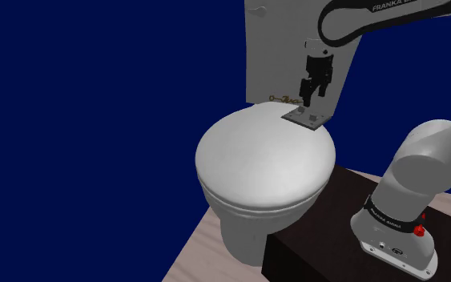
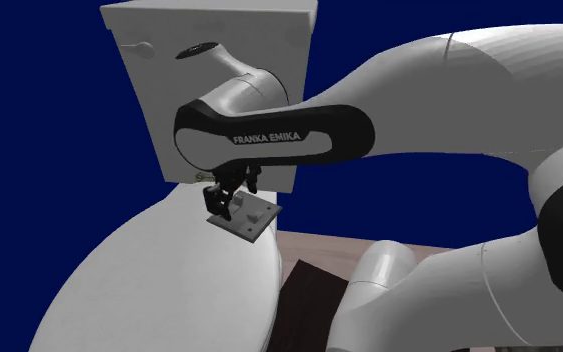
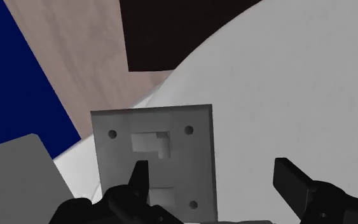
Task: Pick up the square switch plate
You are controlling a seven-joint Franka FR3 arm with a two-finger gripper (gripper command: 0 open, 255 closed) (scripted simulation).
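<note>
Plate (image 1: 305, 118) is not yet held; you're at the approach. One toilet (image 1: 263, 168), lid shut, carries it at the rear, right of centre in the shoulder view. One gripper (image 1: 312, 100) hovers just above, fingers apart. Next, I'd judge, you descend straddling one edge. One plate.

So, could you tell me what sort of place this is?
Probably a bathroom: a white toilet with its lid down, the cistern behind it, and a pale wood floor.
</note>
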